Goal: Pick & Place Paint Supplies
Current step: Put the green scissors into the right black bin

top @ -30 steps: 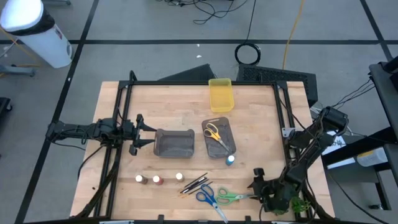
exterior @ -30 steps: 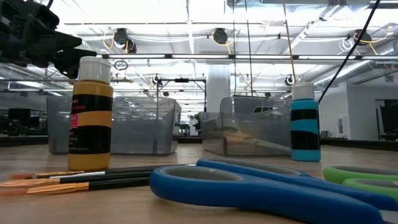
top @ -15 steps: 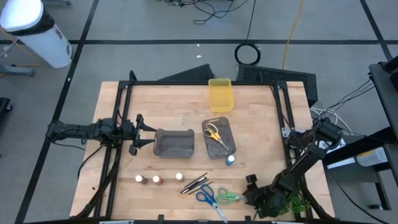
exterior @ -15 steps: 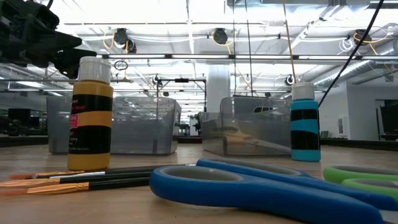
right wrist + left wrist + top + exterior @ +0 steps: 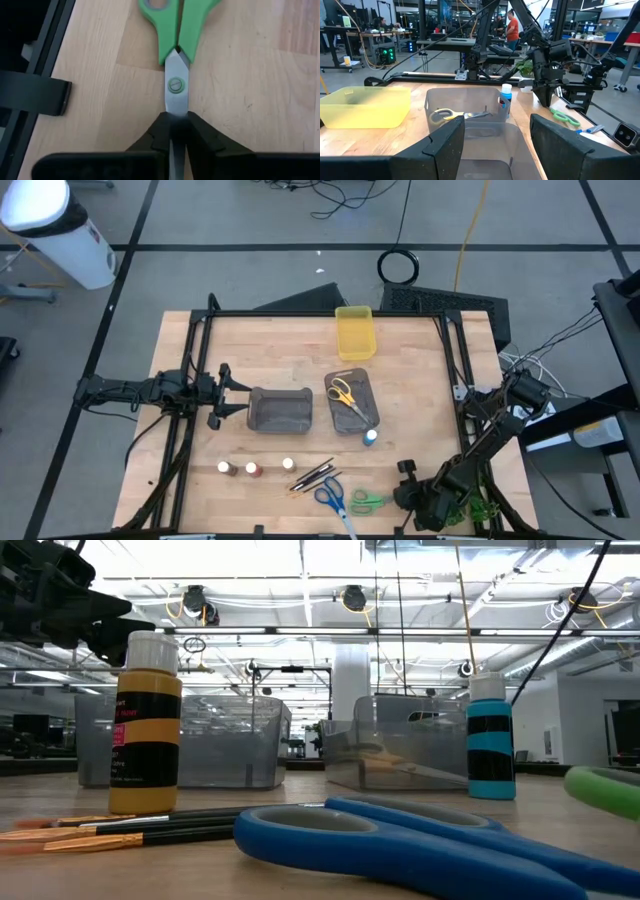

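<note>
Your green-handled scissors with flat steel blades (image 5: 175, 85) lie near the front right edge of the pale wooden surface (image 5: 270, 360), beside the blue-handled scissors (image 5: 328, 500). The right gripper (image 5: 172, 131) has its fingers pinched onto the closed blades just below the pivot screw, probably because thin metal gives a firmer hold than looped plastic. The left gripper (image 5: 495, 137) waits with fingers apart, facing the grey translucent plastic bin (image 5: 465, 100).

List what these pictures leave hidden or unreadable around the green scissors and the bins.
- Green scissors: right wrist view, blade tips covered by the right gripper shut on them; handle loops cut off by the edge.
- Grey bin beside the left gripper: high view, contents too dark.
- Yellow bin: left wrist view, wall hides its inside.
</note>
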Motion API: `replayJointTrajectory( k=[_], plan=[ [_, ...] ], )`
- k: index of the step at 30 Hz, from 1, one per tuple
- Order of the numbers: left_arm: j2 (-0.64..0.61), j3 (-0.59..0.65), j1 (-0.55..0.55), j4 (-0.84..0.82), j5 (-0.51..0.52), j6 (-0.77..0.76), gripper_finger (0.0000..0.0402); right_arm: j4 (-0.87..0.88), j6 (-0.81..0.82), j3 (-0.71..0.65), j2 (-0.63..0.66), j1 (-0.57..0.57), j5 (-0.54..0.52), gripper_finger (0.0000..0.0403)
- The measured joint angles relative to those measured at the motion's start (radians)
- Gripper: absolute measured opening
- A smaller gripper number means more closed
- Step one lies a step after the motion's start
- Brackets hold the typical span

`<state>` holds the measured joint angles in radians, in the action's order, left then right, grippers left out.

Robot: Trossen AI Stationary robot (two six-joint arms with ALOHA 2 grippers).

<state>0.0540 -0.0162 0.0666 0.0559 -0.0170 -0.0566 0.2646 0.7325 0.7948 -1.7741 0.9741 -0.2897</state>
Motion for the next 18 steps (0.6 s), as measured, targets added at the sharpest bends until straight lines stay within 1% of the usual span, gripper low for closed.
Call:
replayJointTrajectory(
  k=[3, 8, 13, 15, 18],
  plan=[
    [0.0, 0.0, 0.0, 0.0, 0.0, 0.0, 0.0237, -0.002, 0.019, -0.002, -0.001, 0.001, -0.029, 0.0026],
    [0.0, 0.0, 0.0, 0.0, 0.0, 0.0, 0.0237, -0.016, 0.02, -0.003, 0.032, 0.002, -0.114, 0.0026],
    [0.0, 0.0, 0.0, 0.0, 0.0, 0.0, 0.0237, -0.017, -0.021, -0.008, 0.116, 0.001, -0.235, 0.0026],
    [0.0, 0.0, 0.0, 0.0, 0.0, 0.0, 0.0237, -0.039, -0.045, -0.01, 0.155, 0.0, -0.266, 0.0005],
    [0.0, 0.0, 0.0, 0.0, 0.0, 0.0, 0.0237, -0.07, -0.077, -0.006, 0.21, 0.001, -0.307, 0.0004]
  ],
)
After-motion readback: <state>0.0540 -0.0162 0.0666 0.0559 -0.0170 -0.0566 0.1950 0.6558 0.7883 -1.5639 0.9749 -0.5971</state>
